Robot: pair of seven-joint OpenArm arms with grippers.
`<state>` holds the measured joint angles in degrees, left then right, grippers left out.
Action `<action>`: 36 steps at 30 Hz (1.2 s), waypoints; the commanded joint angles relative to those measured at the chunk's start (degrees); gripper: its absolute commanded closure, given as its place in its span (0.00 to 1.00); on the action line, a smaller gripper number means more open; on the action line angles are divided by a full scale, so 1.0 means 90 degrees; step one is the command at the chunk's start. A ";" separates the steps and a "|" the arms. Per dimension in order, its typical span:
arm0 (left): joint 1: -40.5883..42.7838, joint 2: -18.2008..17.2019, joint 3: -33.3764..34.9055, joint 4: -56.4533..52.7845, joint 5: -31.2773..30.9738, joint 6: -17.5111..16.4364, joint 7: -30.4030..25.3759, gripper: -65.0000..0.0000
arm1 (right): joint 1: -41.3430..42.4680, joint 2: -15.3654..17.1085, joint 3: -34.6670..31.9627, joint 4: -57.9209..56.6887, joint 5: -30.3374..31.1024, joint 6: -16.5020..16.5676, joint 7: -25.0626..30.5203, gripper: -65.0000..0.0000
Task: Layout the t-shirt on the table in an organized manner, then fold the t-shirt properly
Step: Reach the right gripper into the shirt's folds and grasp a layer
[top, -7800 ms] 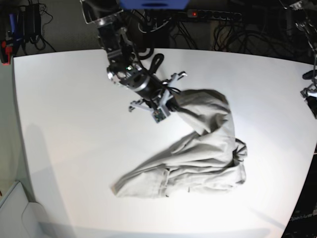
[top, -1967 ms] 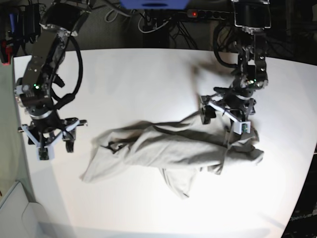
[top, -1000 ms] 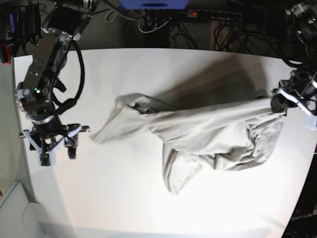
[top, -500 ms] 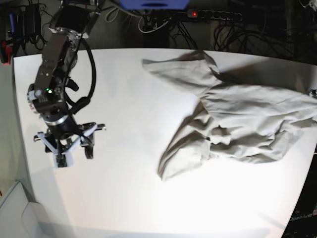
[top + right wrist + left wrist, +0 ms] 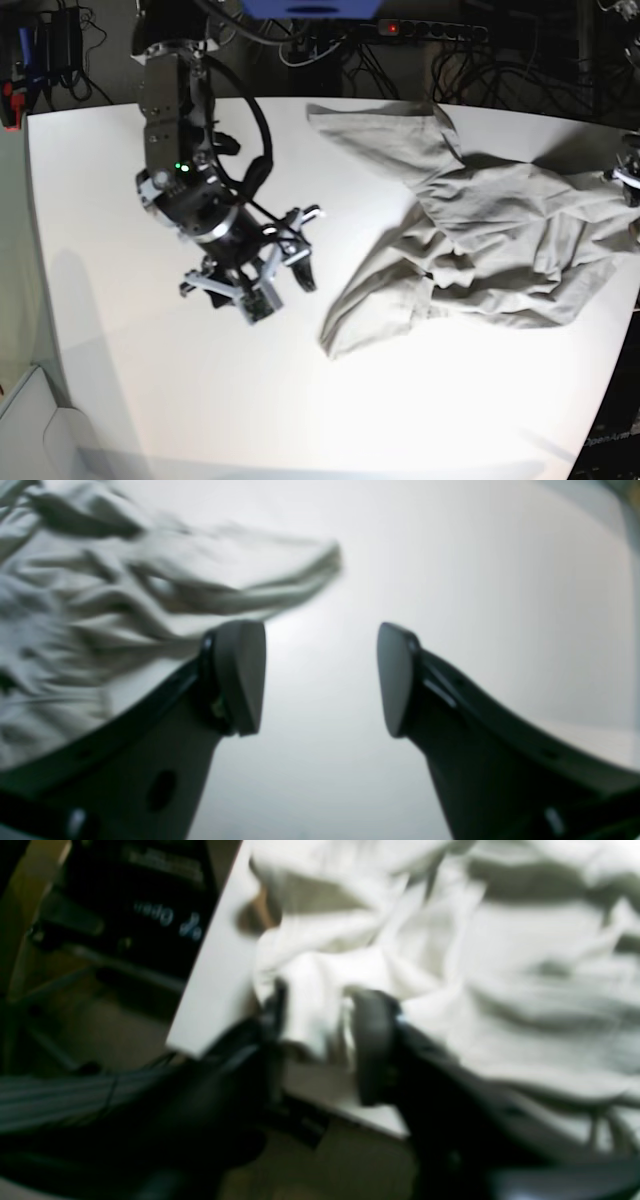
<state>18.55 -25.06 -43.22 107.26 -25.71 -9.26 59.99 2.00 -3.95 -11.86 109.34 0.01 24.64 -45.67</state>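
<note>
The pale grey-beige t-shirt (image 5: 490,240) lies crumpled on the right half of the white table (image 5: 150,400), one part reaching toward the far edge. My left gripper (image 5: 325,1040) hangs at the table's right edge (image 5: 215,990). Its jaws stand apart, and a fold of the t-shirt (image 5: 500,965) still lies between its fingers (image 5: 372,1040); the view is blurred. In the base view it is mostly cut off at the far right. My right gripper (image 5: 272,262) is open and empty above bare table (image 5: 450,555), left of the t-shirt (image 5: 100,595).
Cables and a power strip (image 5: 430,30) lie behind the far edge. A white bin (image 5: 30,420) sits at the lower left. Floor and dark equipment (image 5: 150,915) show beyond the right edge.
The left arm dragged the t-shirt right and toward the far edge, then its jaws parted. The right arm swung from the table's left side toward the middle, still open.
</note>
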 commanded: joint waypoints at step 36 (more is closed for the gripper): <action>-0.0620 0.0240 0.0001 -0.1960 0.1465 -0.0002 -0.1005 0.48 | 0.2068 -0.0562 -0.1315 -0.4916 0.0023 -0.0028 0.3067 0.29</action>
<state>13.58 -21.74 -42.92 88.68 -12.43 -9.23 52.21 19.00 -8.43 -23.68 64.25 -0.56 24.23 -19.31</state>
